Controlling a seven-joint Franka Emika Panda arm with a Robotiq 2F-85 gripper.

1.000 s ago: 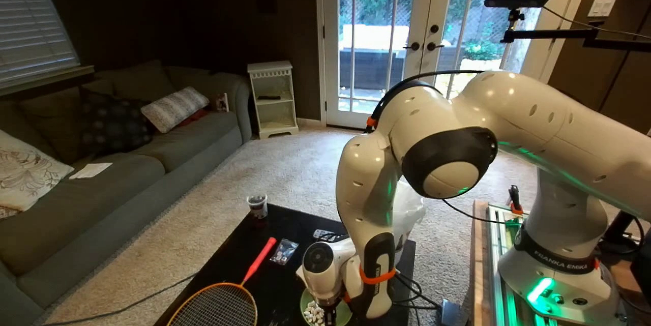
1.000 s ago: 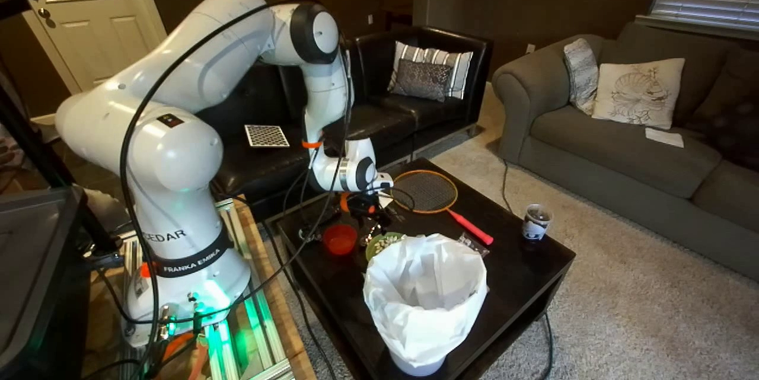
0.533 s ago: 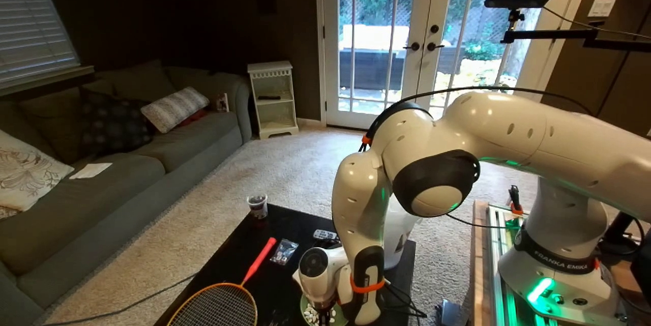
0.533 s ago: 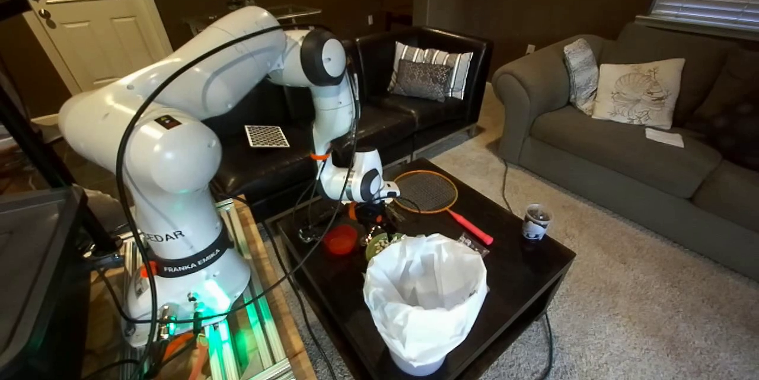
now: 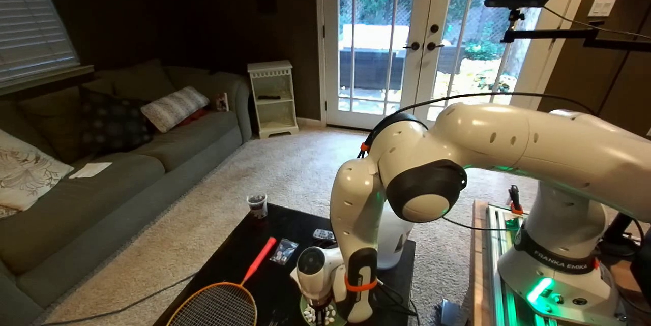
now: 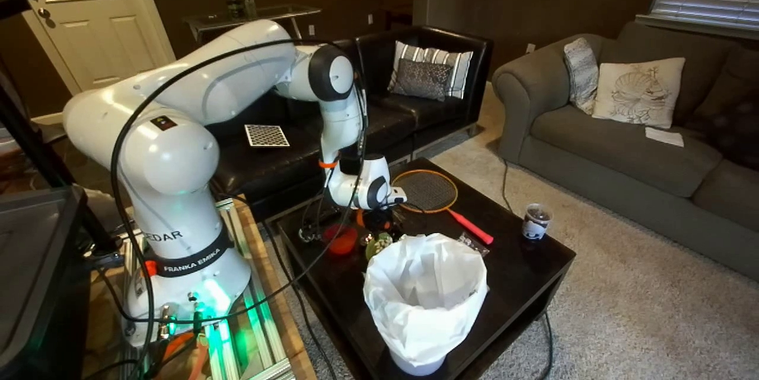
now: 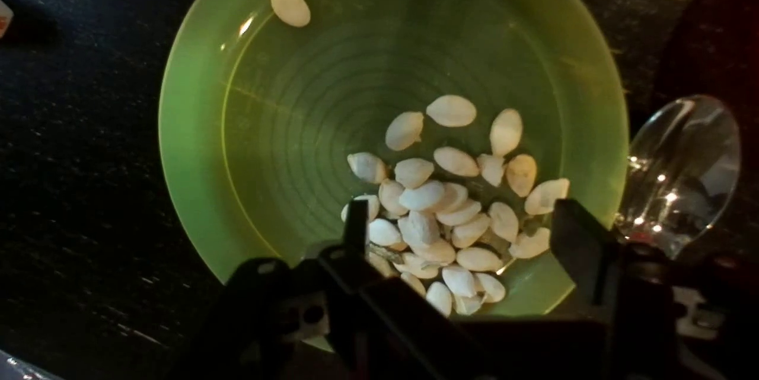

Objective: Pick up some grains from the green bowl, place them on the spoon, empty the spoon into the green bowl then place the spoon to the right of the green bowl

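The green bowl (image 7: 190, 131) fills most of the wrist view; in exterior views its rim shows below my gripper (image 5: 304, 303) and beside the bin (image 6: 370, 248). Pale oval seeds, the grains (image 7: 422, 227), are heaped in the bowl's lower right part, with one apart at the upper left. My gripper (image 7: 461, 214) is open over the heap, with fingers (image 7: 357, 226) on either side of it. I cannot tell whether the fingertips touch seeds. A clear plastic spoon (image 7: 691, 160) lies close by the bowl's right rim in the wrist view; the right finger hides its handle.
A white-lined bin (image 6: 424, 303) stands close to the bowl on the dark table. A red bowl (image 6: 341, 242) stands on the bowl's other side. A racket (image 5: 216, 305), a small packet (image 5: 284, 252), a remote (image 5: 323, 234) and a cup (image 5: 257, 206) are also on the table.
The arm has come down, bringing my gripper lower over the green bowl. The gripper has shifted slightly left in an exterior view. The bowl and the other table things have stayed put.
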